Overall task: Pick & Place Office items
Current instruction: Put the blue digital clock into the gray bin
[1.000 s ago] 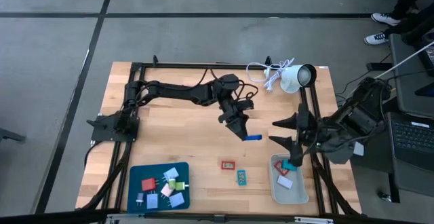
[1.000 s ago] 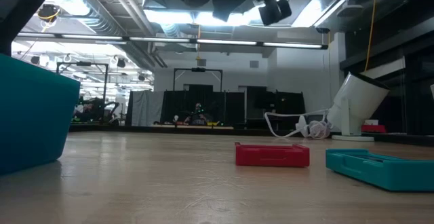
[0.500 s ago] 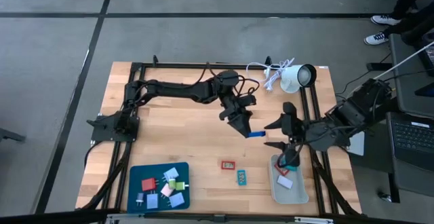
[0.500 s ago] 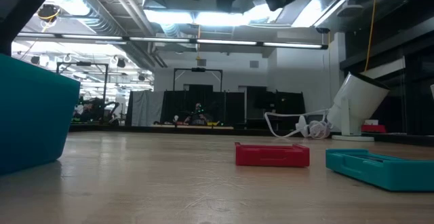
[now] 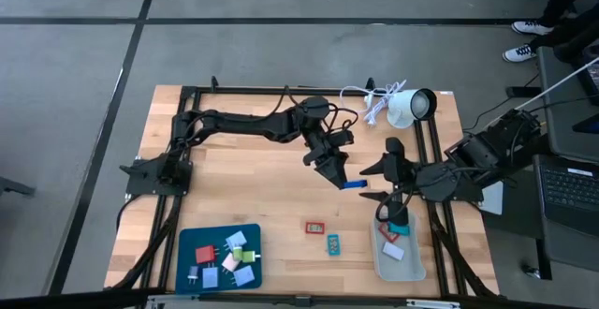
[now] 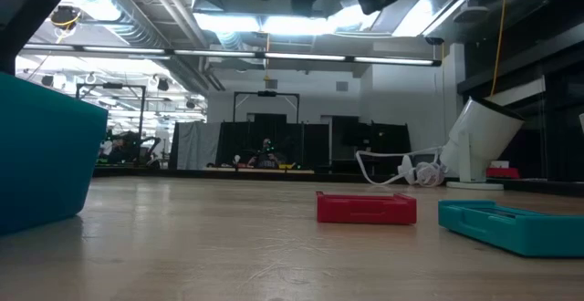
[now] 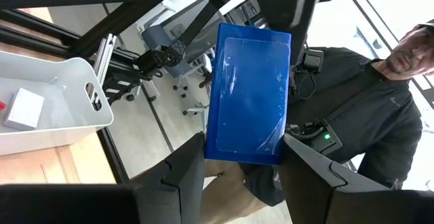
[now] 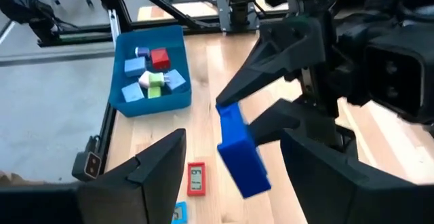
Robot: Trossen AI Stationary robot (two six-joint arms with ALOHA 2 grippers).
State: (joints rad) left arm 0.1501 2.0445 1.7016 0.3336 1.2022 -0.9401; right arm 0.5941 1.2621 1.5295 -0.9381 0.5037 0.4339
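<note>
Centre of high view: left gripper [image 5: 339,179] pinches a flat blue rectangular plastic piece [image 5: 353,185] above the wooden table [image 5: 253,192]. Just right of it, right gripper [image 5: 382,185] w/ jaws spread wide, empty, facing the piece. Lower right: grey tray [image 5: 381,262]. Lower left: blue tray [image 5: 189,239] w/ coloured pieces. Red piece [image 5: 314,226] & teal piece [image 5: 332,243] lie between the trays.

A: Where do the cameras sit?
B: One looks straight down on the whole table [image 5: 281,173]; one sits at tabletop height, facing the room.
A: And the wrists?
B: Close up, facing each other, sharing the blue piece [image 7: 249,95].
</note>
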